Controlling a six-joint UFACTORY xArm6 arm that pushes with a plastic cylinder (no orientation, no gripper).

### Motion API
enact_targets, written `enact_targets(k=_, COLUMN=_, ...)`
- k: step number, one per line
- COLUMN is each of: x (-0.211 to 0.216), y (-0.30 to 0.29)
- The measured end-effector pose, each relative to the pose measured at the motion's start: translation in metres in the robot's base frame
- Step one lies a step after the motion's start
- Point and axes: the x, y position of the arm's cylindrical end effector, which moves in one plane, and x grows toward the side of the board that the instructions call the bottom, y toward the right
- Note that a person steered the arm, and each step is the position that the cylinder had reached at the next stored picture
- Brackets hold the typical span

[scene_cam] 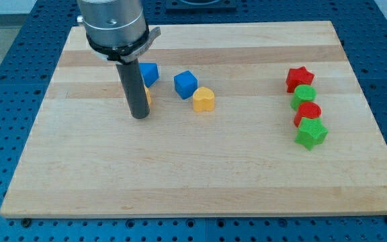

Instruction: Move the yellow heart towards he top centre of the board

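Yellow heart: just right of blue cube, touching. Light, rigid, likely slides easily; push from its lower edge. My tip well left. No claw fitted.

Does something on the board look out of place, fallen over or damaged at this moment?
Nothing stands out. The blocks lie flat and whole on the board. One small thing: a yellow block is almost hidden behind my tip, so its shape cannot be told. The yellow heart sits apart, to the tip's right.
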Motion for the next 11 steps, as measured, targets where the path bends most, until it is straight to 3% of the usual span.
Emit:
enact_targets(k=5, x=0.002, y=0.096)
enact_targets(k=11, x=-0.057, y=0.164)
